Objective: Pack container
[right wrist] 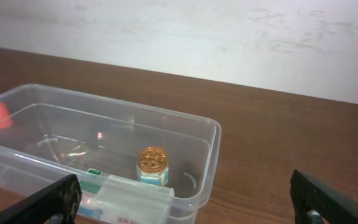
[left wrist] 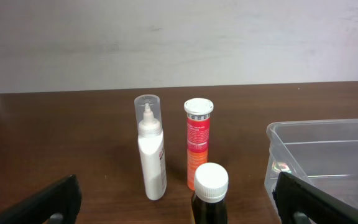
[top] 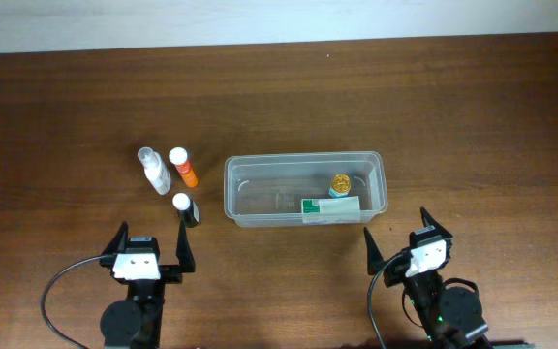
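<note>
The container point(top: 260, 161) is a clear plastic tub at mid-table. Inside it stand a small jar with a gold lid point(top: 341, 183) and a green-and-white box point(top: 330, 206) along the near wall. To its left stand a white spray bottle with a clear cap point(top: 154, 169), an orange tube point(top: 183, 167) and a dark bottle with a white cap point(top: 186, 208). My left gripper point(top: 153, 237) is open just short of the dark bottle point(left wrist: 211, 186), touching nothing. My right gripper point(top: 396, 229) is open off the container's near right corner point(right wrist: 211, 127), empty.
The brown wooden table point(top: 453, 97) ends at a pale wall point(top: 279, 19) along the far edge. In the right wrist view the jar point(right wrist: 152, 165) and box point(right wrist: 129, 199) sit close to the tub's near wall.
</note>
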`<state>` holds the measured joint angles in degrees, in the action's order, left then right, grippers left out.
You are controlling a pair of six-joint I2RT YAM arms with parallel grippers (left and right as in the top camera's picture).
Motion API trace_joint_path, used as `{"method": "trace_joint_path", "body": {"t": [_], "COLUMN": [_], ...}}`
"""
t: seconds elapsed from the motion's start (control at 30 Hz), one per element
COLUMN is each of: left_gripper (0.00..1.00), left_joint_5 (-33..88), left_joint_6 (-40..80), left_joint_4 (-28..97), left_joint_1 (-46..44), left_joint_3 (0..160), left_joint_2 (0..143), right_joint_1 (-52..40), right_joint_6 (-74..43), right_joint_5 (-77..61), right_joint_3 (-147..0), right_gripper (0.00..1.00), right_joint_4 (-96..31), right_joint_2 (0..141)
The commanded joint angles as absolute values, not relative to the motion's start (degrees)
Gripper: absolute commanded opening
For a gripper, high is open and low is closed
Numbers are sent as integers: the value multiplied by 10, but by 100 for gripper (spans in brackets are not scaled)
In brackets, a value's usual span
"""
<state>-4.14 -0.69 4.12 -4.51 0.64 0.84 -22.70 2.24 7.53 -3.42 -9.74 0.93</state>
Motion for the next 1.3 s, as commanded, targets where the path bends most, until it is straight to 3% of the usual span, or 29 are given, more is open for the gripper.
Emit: {"method": "trace_joint_path", "body": {"t": [0.0, 0.27, 1.27], "left_gripper": [99, 99, 99], "left_joint_5": [-48, -48, -48], "left_joint_6": [-18, -18, -18], "left_joint_4": [43, 43, 43], "left_joint_1": [-43, -43, -43], "left_joint_3": [5, 5, 5], "left_joint_2": [4, 4, 4], "right_joint_1": [-229, -229, -229], "right_joint_6": [43, 43, 43], "right_joint_5": [62, 125, 125], "right_joint_3": [-27, -27, -27], "right_gripper": [98, 98, 98], "right_joint_4": [-94, -89, -90], "right_joint_2": [26, 76, 62]}}
